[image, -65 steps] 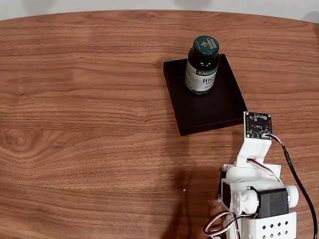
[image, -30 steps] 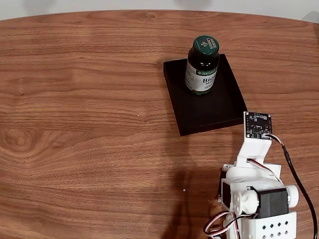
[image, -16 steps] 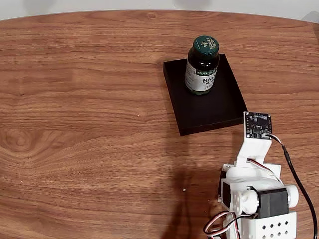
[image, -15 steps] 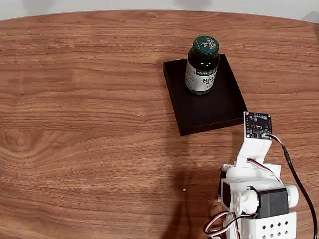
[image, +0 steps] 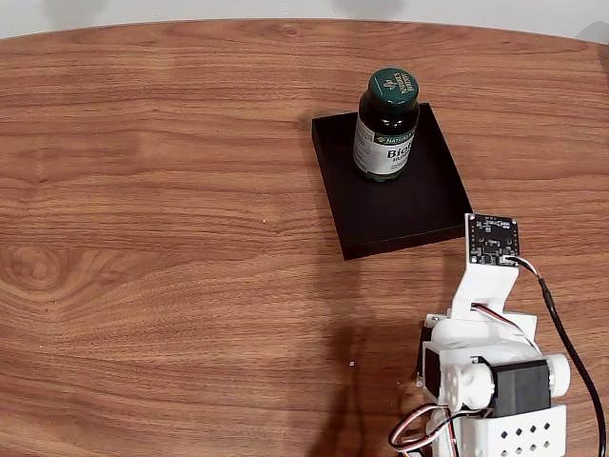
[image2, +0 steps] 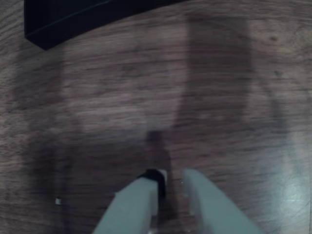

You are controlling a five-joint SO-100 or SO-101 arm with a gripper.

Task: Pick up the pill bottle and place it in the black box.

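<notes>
— From the left in the fixed view, what's there?

— Bare wood for the most part: the worktop (image: 152, 238) runs brown and grained across the whole left half, with a knot near its left edge. Right of centre comes the black box (image: 404, 205), lying flat and turned a little askew. The pill bottle (image: 385, 124) stands upright inside it, at the far end, its green cap on top and the white label facing the camera.

— And the arm?

— Further right and nearer, at the bottom right corner. The white arm (image: 490, 371) is folded back there, close by the box, with a small dark circuit board (image: 493, 238) topmost on it, just beyond the box's near right corner. A black cable (image: 571, 352) trails down its right side.

— What about the tool?

— In the wrist view the tool (image2: 170, 183) comes up from the bottom edge, its two pale fingers (image2: 136, 202) drawn near each other with a slim gap between the tips. It grips nothing, and hangs over bare wood. A corner of the black box (image2: 73, 19) shows at the upper left of that view, well clear of the tips.
</notes>
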